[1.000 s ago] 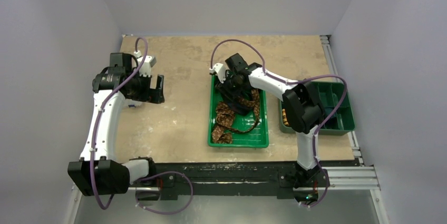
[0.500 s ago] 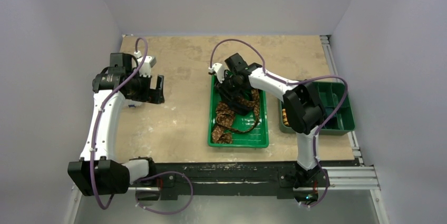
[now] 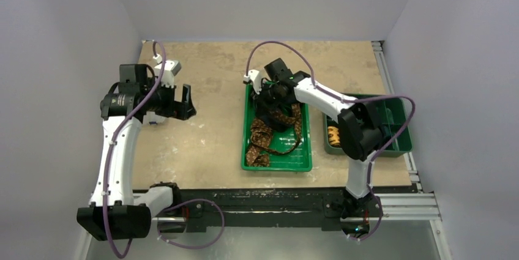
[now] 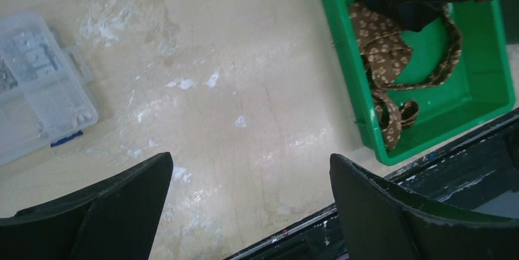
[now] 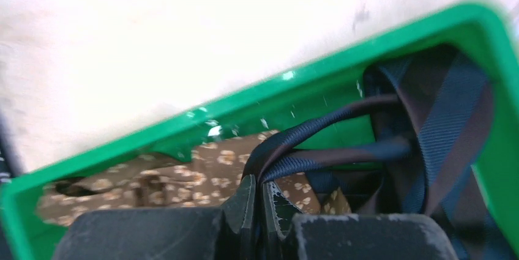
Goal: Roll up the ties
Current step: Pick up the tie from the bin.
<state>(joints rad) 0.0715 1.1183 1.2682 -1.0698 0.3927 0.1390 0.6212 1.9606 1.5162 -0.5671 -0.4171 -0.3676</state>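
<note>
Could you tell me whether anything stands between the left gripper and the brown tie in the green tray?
Only the side wall of the tray. The table between the left gripper and the brown tie looks bare, and the right gripper holds the navy tie at the tray's far end.

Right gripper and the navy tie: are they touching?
Touching. The right wrist view shows the right gripper shut on a strand of the navy tie, inside the green tray.

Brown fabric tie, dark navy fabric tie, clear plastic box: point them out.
Brown fabric tie point(image 4: 373, 43), left wrist view, wide fold.
Dark navy fabric tie point(image 5: 440, 110), right wrist view, broad band.
Clear plastic box point(image 4: 37, 82), left wrist view, lid.
</note>
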